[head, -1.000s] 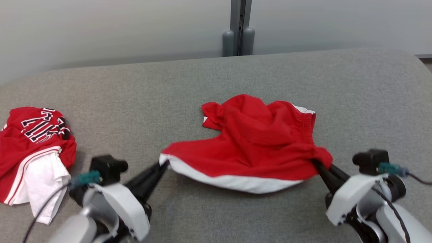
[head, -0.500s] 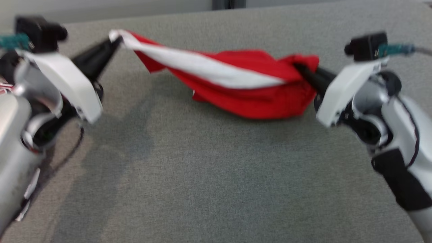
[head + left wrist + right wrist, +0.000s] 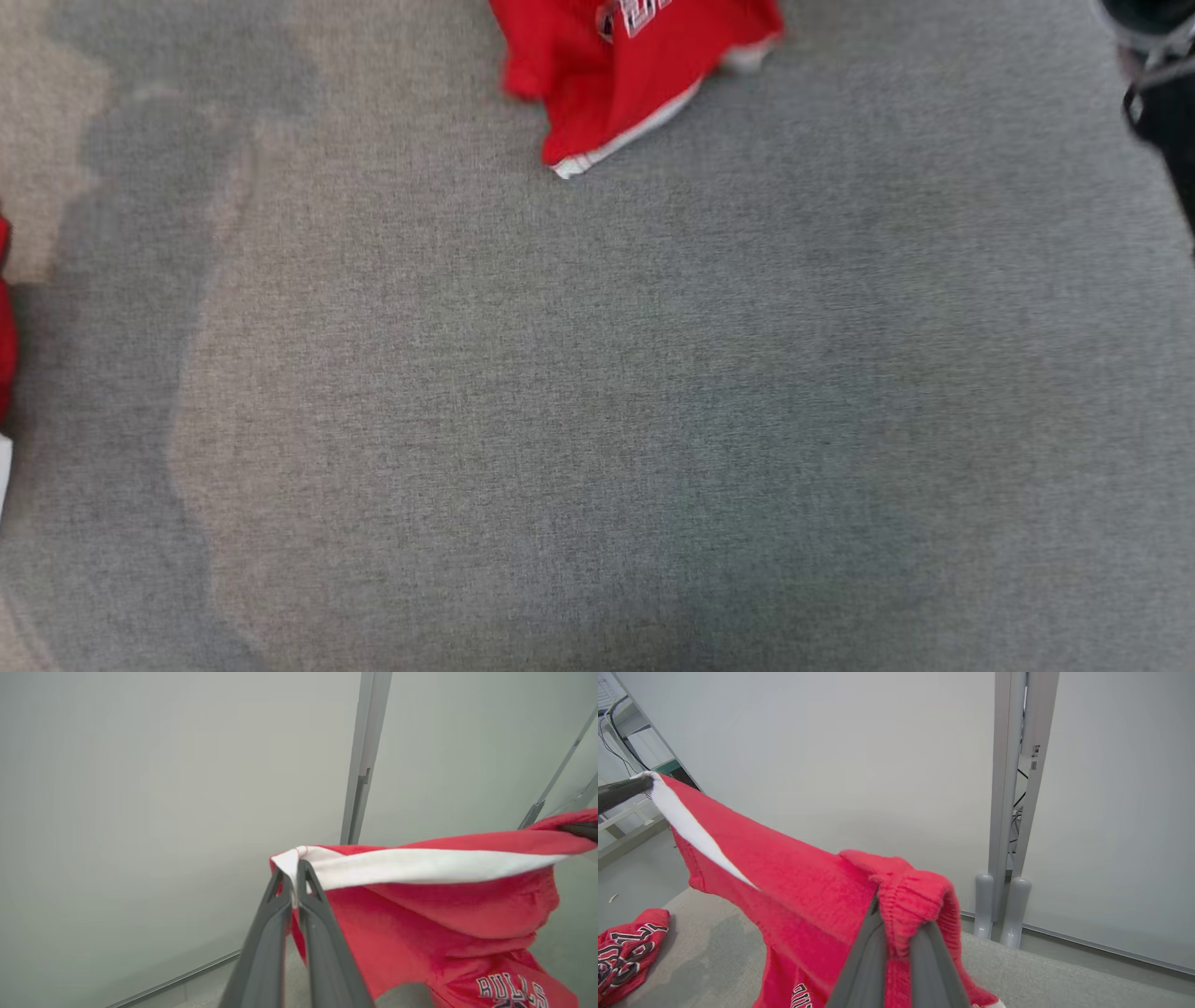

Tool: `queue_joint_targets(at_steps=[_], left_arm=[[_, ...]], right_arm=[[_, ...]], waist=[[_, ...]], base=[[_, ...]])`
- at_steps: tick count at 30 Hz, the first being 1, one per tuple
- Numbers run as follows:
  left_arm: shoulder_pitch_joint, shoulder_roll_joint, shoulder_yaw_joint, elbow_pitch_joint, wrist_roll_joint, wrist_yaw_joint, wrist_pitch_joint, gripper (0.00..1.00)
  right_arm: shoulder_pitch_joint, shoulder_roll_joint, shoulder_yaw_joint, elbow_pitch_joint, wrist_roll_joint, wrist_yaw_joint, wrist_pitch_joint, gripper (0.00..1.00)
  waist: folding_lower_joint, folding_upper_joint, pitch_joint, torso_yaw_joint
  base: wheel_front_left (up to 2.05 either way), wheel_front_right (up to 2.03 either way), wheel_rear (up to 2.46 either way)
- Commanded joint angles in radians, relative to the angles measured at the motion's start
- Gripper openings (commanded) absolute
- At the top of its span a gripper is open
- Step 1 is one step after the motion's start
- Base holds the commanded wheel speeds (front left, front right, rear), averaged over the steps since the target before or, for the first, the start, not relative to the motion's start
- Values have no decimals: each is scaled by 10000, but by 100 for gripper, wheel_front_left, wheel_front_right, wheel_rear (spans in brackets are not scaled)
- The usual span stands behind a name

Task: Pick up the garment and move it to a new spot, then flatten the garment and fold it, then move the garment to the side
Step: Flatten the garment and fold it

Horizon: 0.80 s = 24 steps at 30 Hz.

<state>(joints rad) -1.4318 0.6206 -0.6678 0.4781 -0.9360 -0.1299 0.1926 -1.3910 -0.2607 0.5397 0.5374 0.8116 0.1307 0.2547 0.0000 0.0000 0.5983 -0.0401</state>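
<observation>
The garment (image 3: 444, 905) is a pair of red shorts with white trim and a printed logo. It hangs in the air, stretched between both grippers. My left gripper (image 3: 294, 877) is shut on its white-trimmed corner. My right gripper (image 3: 896, 914) is shut on the ribbed red waistband of the garment (image 3: 794, 882). In the head view the garment's lower end (image 3: 635, 65) dangles at the top edge, just above the grey table (image 3: 597, 420). A dark part of my right arm (image 3: 1158, 84) shows at the top right.
A second red garment (image 3: 626, 947) with black-and-white lettering lies crumpled at the table's left end; a sliver of it (image 3: 4, 317) shows at the head view's left edge. A grey post (image 3: 1008, 812) and a pale wall stand behind the table.
Both grippers have raised the garment off the table, so it now hangs between them. The head camera has tilted down, and the arms have left the middle of its view.
</observation>
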Motion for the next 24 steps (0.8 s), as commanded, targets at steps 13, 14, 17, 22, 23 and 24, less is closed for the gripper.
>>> queue_joint_targets(at_steps=[13, 14, 17, 22, 23, 24], left_arm=[[-3041, -324, -494, 1883, -714, -6, -2229, 0], [-3070, -349, -597, 1928, -828, -6, -2281, 0], [-2797, -448, -930, 1953, -1087, -6, -2168, 0], [-1704, -458, -2064, 1772, -1763, -6, -1567, 0], [-1367, -419, -2330, 1663, -1904, -8, -1422, 0], [-1132, -315, -2540, 1594, -2019, -6, -1291, 0]], right_arm=[[-2816, 431, -158, 1422, 800, 0, -1908, 0], [-2775, 421, -38, 1513, 858, 0, -1853, 0], [-2561, 344, 236, 1645, 1037, 0, -1748, 0], [-1409, 30, 1149, 1636, 1769, 1, -1357, 0], [-1106, -90, 1429, 1533, 1840, 1, -1354, 0], [-780, -204, 1702, 1419, 1965, 1, -1274, 0]], waist=[[0, 0, 326, 115], [0, 0, 265, 130], [0, 0, 58, 172], [0, 0, -700, 254], [0, 0, -881, 273], [0, 0, -1044, 284]], base=[[0, 0, 0], [0, 0, 0], [0, 0, 0], [0, 0, 0], [0, 0, 0], [0, 0, 0]])
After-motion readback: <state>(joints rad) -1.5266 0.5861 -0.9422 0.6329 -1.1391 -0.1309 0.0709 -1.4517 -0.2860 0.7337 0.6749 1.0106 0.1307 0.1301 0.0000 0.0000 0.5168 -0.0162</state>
